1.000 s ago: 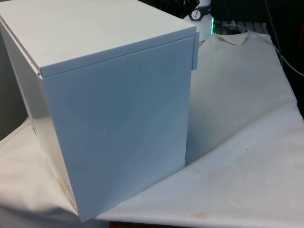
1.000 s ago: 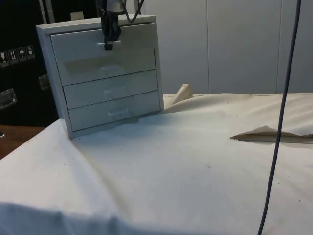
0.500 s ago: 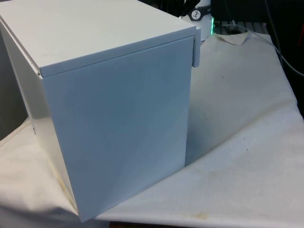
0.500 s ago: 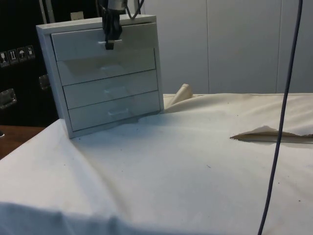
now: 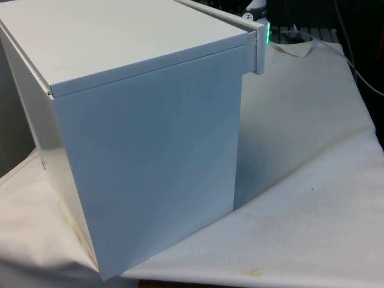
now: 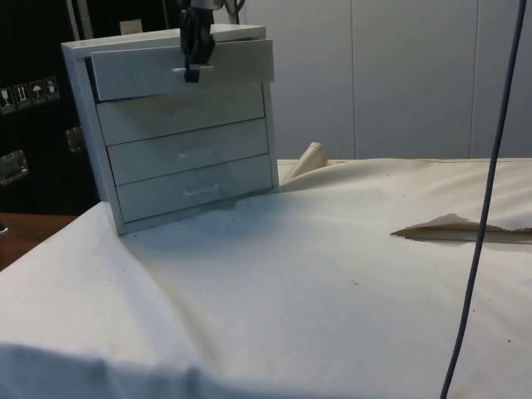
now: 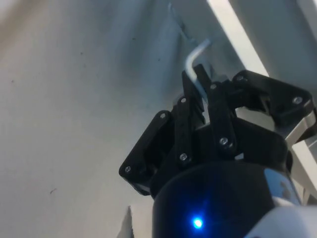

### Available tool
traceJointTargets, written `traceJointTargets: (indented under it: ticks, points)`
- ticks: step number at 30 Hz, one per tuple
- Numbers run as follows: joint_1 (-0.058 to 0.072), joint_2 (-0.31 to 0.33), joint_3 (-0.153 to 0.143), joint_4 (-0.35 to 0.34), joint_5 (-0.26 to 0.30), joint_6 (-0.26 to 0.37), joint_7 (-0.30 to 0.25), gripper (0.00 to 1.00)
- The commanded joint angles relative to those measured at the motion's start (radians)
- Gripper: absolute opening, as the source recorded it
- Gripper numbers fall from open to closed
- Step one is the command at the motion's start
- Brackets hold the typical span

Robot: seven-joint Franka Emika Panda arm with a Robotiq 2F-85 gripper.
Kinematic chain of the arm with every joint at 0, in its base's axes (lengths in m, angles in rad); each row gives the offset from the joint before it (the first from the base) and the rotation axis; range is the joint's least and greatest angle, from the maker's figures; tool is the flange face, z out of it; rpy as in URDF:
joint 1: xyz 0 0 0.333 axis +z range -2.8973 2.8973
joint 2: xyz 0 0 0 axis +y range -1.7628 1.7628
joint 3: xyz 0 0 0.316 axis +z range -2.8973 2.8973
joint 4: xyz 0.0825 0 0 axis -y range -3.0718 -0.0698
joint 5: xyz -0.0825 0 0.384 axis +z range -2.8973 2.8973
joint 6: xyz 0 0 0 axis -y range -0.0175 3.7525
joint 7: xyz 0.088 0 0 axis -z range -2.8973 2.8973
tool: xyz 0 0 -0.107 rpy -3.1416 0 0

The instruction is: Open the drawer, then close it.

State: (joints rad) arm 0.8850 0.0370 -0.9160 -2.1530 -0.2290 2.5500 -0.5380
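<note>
Fingers (image 7: 214, 106) of the black hand (image 6: 194, 68) are clamped on the pale handle (image 7: 194, 58) of the top drawer (image 6: 141, 70), which stands pulled partway out of the white chest of drawers (image 6: 179, 158). Its front edge (image 5: 260, 48) juts past the chest's side in the front view. Below the hand sit three more drawer fronts, all flush. What the drawer holds cannot be seen. Beyond the chest stretches the cloth-covered worktop (image 6: 332, 274), where a dark cable (image 6: 482, 208) hangs.
</note>
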Motion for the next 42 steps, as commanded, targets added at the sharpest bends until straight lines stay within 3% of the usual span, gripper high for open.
traceJointTargets:
  ticks: [1, 7, 8, 9, 16, 17, 25, 26, 27, 33, 34, 35, 42]
  points:
    - [0.004, -0.025, 0.001, -0.021, -0.02, -0.006, 0.021, 0.01]
    - [0.004, -0.043, 0.023, -0.029, -0.019, -0.036, 0.028, 0.01]
    - [0.0, -0.029, 0.024, -0.015, 0.0, -0.033, 0.006, 0.01]
    - [0.004, -0.045, 0.028, -0.028, -0.018, -0.044, 0.029, 0.01]
    - [0.002, -0.069, 0.071, -0.033, -0.017, -0.115, 0.04, 0.01]
    - [0.0, -0.058, 0.068, -0.025, 0.0, -0.107, 0.024, 0.01]
    - [0.003, -0.105, 0.094, -0.061, -0.021, -0.125, 0.054, 0.01]
    - [0.0, -0.085, 0.092, -0.039, 0.0, -0.13, 0.033, 0.01]
    - [0.002, -0.109, 0.102, -0.065, -0.024, -0.123, 0.061, 0.01]
    - [0.002, -0.122, 0.125, -0.077, -0.055, -0.117, 0.102, 0.01]
    - [0.0, -0.099, 0.118, -0.052, -0.03, -0.127, 0.077, 0.01]
    - [0.002, -0.124, 0.129, -0.078, -0.061, -0.117, 0.109, 0.01]
    - [-0.001, -0.142, 0.14, -0.094, -0.093, -0.12, 0.132, 0.01]
